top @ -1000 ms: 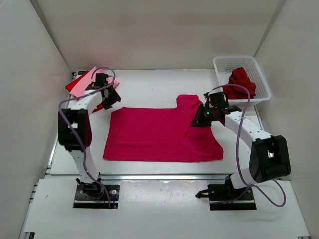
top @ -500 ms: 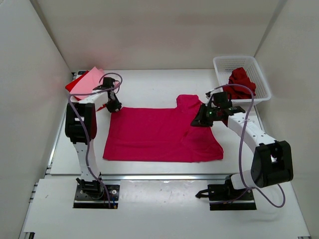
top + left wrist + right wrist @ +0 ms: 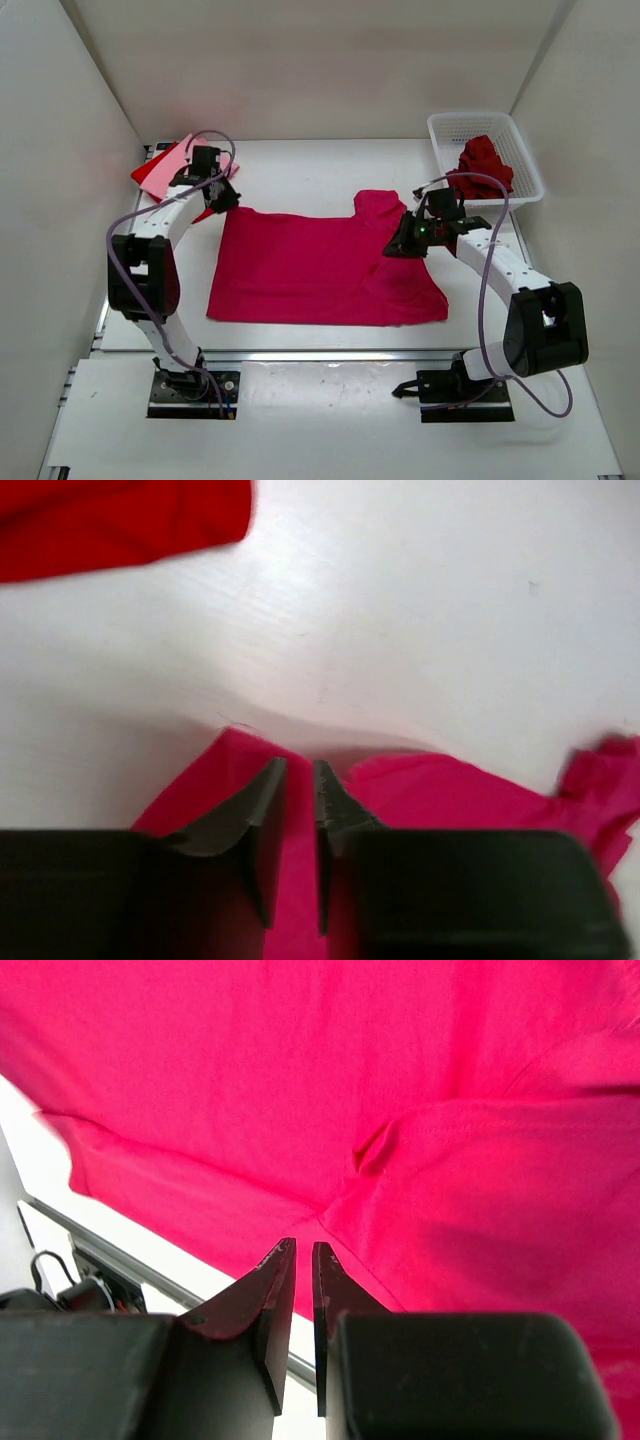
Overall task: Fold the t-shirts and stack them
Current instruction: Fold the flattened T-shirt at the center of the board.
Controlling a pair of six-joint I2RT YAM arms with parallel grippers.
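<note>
Now that the left jaws have closed onto the far-left corner of the magenta t-shirt (image 3: pixel 320 270) spread on the counter (image 3: pixel 300 170), with the right jaws clamped on its right side, folding can likely begin.

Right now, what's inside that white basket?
A crumpled dark red shirt lies in the basket. Whether anything sits under the shirt cannot be seen, because the heaped cloth hides what is beneath it.
</note>
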